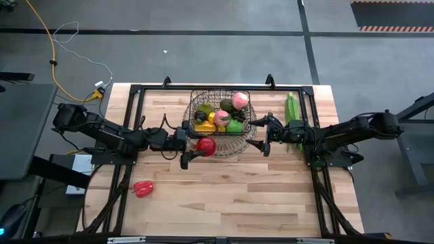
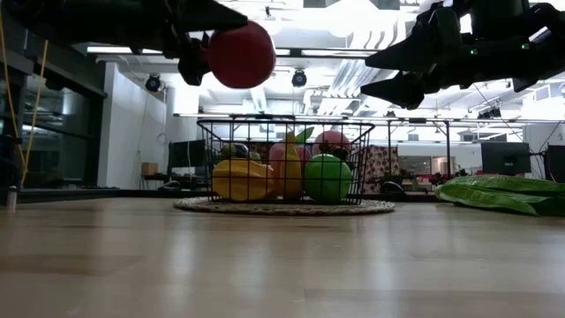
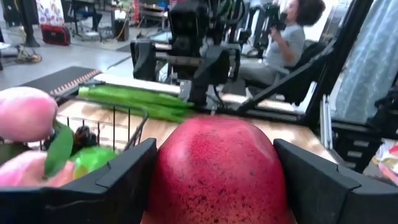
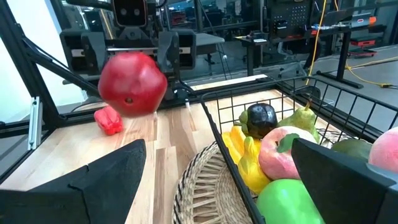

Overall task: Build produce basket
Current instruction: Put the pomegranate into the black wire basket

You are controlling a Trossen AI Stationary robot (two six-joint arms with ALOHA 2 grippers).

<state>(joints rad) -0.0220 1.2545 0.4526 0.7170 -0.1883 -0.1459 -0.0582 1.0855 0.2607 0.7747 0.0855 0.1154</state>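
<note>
The dark wire basket (image 1: pixel 192 102) stands on a round woven mat at the table's far middle. It holds pink peaches (image 1: pixel 239 100), a green apple (image 2: pixel 327 177), yellow fruit (image 2: pixel 243 179) and dark fruit (image 4: pixel 261 118). My left gripper (image 1: pixel 195 146) is shut on a red apple (image 1: pixel 207 146) just off the basket's near left corner. My right gripper (image 1: pixel 261 133) hangs open at the basket's right side, with nothing between its fingers. A red pepper (image 1: pixel 142 188) lies on the table near the left. A long green husk (image 1: pixel 292 112) lies at the far right. My left gripper pinches the red apple by its two opposite sides (image 3: pixel 163 177) between its two fingers (image 3: pixel 121 180). The fingers lie level and come from the table's left. The apple (image 2: pixel 240 55) hangs well clear of the table, higher than the basket's rim.
The near half of the wooden table (image 1: pixel 230 203) is bare boards apart from the pepper. A black frame (image 1: pixel 135 91) runs along the table's far and side edges. A person sits in the room beyond the table's right side (image 3: pixel 287 37).
</note>
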